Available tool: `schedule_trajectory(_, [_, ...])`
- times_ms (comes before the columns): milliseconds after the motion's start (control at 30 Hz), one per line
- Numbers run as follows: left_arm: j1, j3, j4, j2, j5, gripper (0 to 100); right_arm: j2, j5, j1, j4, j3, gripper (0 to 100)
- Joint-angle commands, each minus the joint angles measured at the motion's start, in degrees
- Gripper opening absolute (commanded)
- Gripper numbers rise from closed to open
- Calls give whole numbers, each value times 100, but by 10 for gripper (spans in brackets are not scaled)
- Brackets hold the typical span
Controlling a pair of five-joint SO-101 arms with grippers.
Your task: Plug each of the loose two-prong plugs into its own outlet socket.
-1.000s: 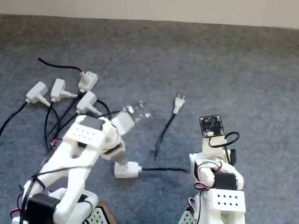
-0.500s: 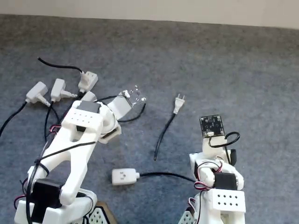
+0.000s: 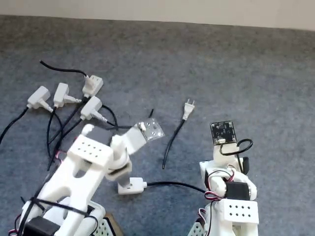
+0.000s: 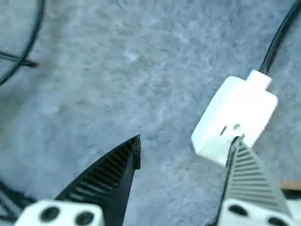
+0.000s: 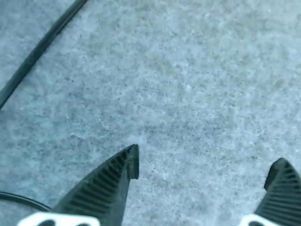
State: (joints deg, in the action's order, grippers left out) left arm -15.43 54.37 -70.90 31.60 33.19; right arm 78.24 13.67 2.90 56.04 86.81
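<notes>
left gripper (image 4: 186, 143), fingers spread wide, hangs by the white outlet socket (image 3: 132, 185), lying crosswise on the grey tabletop (image 3: 256, 73), cord leaving its right end; midway across, the loose two-prong plug (image 3: 188, 109) points its prongs toward the far edge; right gripper (image 5: 207, 157) fingers gape too

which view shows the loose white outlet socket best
The left wrist view: the outlet socket appears close up, slotted face and black cord visible, beside one of the left gripper's open jaws. The high view shows it small on the carpet, partly overlapped by the left arm.
</notes>
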Motion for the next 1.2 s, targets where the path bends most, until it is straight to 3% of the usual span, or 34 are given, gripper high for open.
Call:
schedule_trajectory(0, [-40, 673, 1011, 22, -114, 298, 75, -44, -66, -101, -13, 400])
schedule_trajectory(133, [418, 602, 1662, -409, -9, 298, 75, -44, -66, -92, -13, 400])
schedule_trajectory(333, [1103, -760, 1398, -1358, 220, 298, 66, -44, -66, -92, -13, 400])
schedule_trajectory(667, [1393, -1956, 1670, -3292, 440, 253, 66, -44, -66, -92, -13, 400])
schedule_trajectory(1067, [2123, -3134, 1653, -4215, 431, 249, 66, -44, -66, -92, -13, 400])
schedule_trajectory(1167, [2185, -3336, 1169, -3837, 431, 249, 57, -44, -66, -92, -13, 400])
